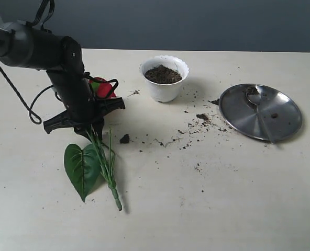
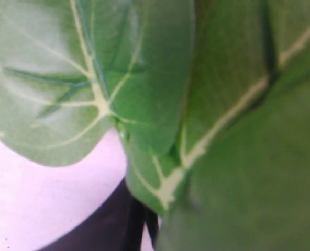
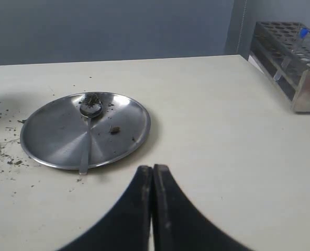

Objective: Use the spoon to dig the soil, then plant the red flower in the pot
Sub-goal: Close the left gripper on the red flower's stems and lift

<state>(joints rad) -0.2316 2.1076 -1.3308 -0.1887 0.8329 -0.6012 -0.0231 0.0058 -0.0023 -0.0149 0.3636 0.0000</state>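
We judge the red flower (image 1: 103, 89) light and floppy; its stems suit gripping, though the left gripper's (image 1: 92, 128) jaws stay hidden.

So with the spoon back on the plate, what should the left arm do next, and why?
Probably lift the red flower and carry it toward the pot: the left gripper sits over its stems on the table, the soil looks dug, and the spoon lies parked.
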